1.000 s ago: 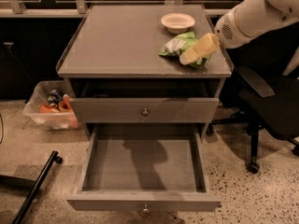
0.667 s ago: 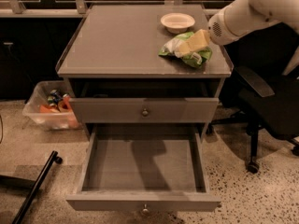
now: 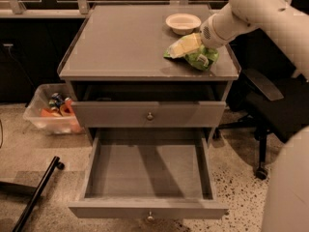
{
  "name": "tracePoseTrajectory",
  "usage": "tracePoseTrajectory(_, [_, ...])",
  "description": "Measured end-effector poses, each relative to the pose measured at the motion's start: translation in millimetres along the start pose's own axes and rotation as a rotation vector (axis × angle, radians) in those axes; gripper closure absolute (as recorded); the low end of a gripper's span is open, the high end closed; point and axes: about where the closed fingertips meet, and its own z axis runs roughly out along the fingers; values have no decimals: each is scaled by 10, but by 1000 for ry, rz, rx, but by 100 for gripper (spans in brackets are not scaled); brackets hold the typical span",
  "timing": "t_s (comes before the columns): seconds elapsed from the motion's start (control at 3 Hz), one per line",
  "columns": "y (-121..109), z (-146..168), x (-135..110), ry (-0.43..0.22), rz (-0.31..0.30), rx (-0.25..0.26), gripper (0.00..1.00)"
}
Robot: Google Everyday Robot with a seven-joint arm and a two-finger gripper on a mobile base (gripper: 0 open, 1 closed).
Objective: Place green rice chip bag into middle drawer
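Grey laminate covers the tall cabinet; the gripper sits low over the right front part of its flat top. The white robot arm reaches in from the upper right behind the gripper. Well below the gripper and to its left, the middle drawer, a wide shallow grey tray with a round metal knob, stands pulled out. The closed grey upper drawer front and the top's front edge lie between the two. A black office chair stands below and to the right. A clear plastic bin of colourful items sits far down to the left. The green rice chip bag, glossy lime plastic with white patches, lies on the top, touching the gripper's underside and extending to its left. The gripper does not have hold of it. A small round cream bowl rests just behind the gripper, apart from it.
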Motion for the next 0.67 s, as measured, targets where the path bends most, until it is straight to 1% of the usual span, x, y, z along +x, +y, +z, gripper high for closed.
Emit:
tracePoseTrajectory(0.33, [14,291,55,69,26,-21,0])
tracePoseTrajectory(0.67, [29,456,136,120,39,-33,19])
